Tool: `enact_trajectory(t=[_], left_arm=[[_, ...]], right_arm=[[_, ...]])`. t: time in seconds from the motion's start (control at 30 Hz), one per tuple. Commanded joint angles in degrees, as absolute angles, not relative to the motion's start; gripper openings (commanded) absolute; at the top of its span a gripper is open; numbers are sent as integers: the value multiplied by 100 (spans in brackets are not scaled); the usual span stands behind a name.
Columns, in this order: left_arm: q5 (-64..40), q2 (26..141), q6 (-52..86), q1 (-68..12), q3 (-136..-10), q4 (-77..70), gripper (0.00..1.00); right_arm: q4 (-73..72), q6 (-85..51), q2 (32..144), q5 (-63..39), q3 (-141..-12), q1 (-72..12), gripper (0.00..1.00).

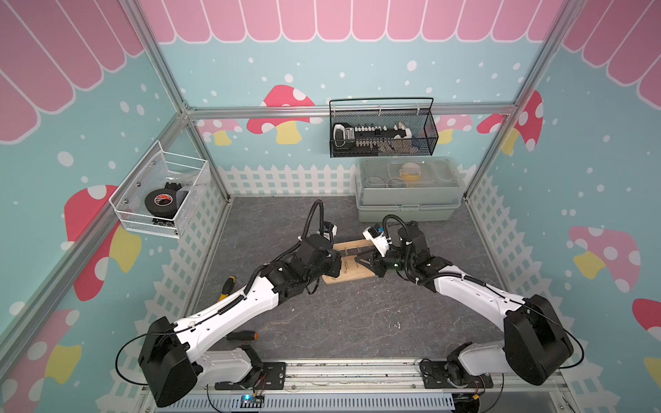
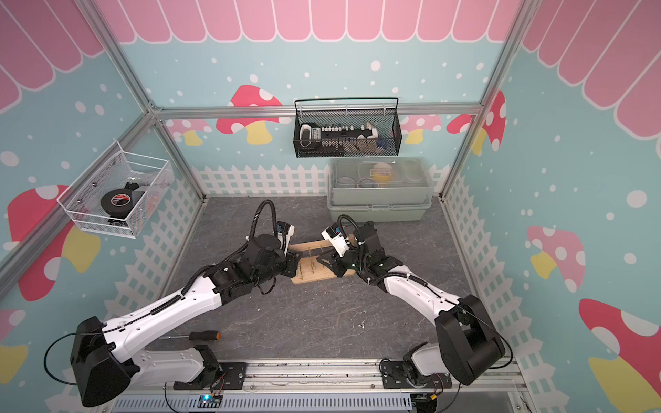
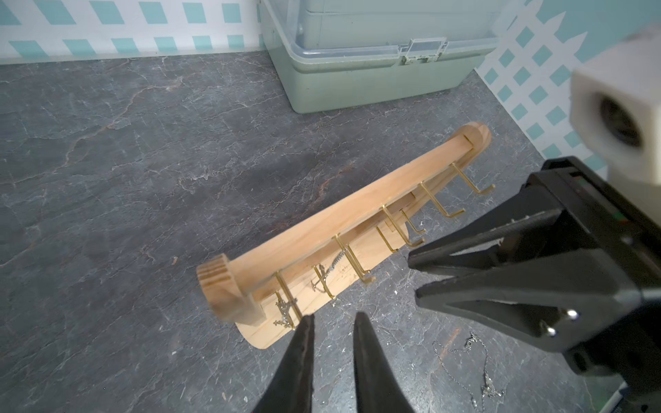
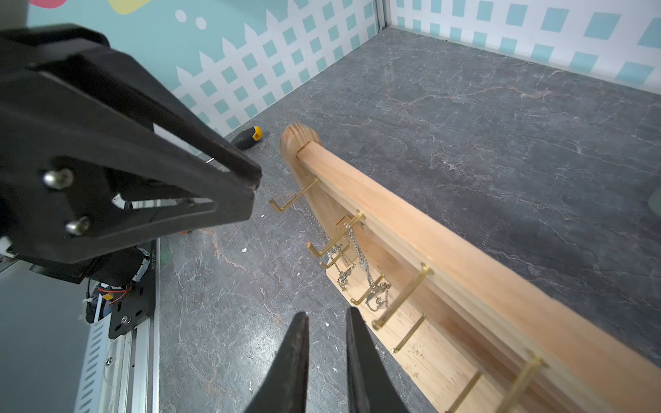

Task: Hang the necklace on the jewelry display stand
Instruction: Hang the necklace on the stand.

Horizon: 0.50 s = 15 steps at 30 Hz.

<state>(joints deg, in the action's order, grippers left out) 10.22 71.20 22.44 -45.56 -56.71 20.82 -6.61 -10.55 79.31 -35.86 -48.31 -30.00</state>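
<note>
My left gripper (image 3: 334, 320) is at bottom middle of the left wrist view, tips a little apart, nothing between them. My right gripper (image 4: 326, 316) is at bottom middle of the right wrist view, same: narrow gap, empty.

In both top views they flank the jewelry display stand (image 1: 348, 278), which stands upright on the grey table (image 1: 322, 321) just above frame centre.

The necklace (image 4: 357, 248) is a silver chain draped over the gold hooks (image 4: 400, 296) under the crossbar. Its small pendants hang low near the base, toward the stand's end by my left gripper. Neither gripper touches it.

A second thin chain (image 3: 461, 348) lies loose on the table, lower right of the left wrist view, below my right fingers (image 3: 427, 260).

The grey-green lidded box (image 1: 407, 207) is upper right of centre, well apart from the stand. There are two screwdrivers, a yellow-black one (image 1: 227, 288) beside my left arm and an orange-tipped one (image 1: 243, 335) at lower left.
</note>
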Motion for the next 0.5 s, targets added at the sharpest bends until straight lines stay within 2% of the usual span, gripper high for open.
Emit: enact_trajectory(t=[0.0, 0.23, 0.47], left_arm=[[1306, 6815, 2635, -4727, -5335, 2269, 23], [1426, 6127, 2837, -4540, -4552, 2162, 30], [993, 6354, 3267, -3952, -4169, 1800, 29]], right_arm=[[-674, -1009, 7815, -3607, -4619, -3029, 21], [-1452, -1201, 7916, -3175, -4077, -3211, 28], [-2956, -1517, 8262, -2353, -3531, -3543, 24]])
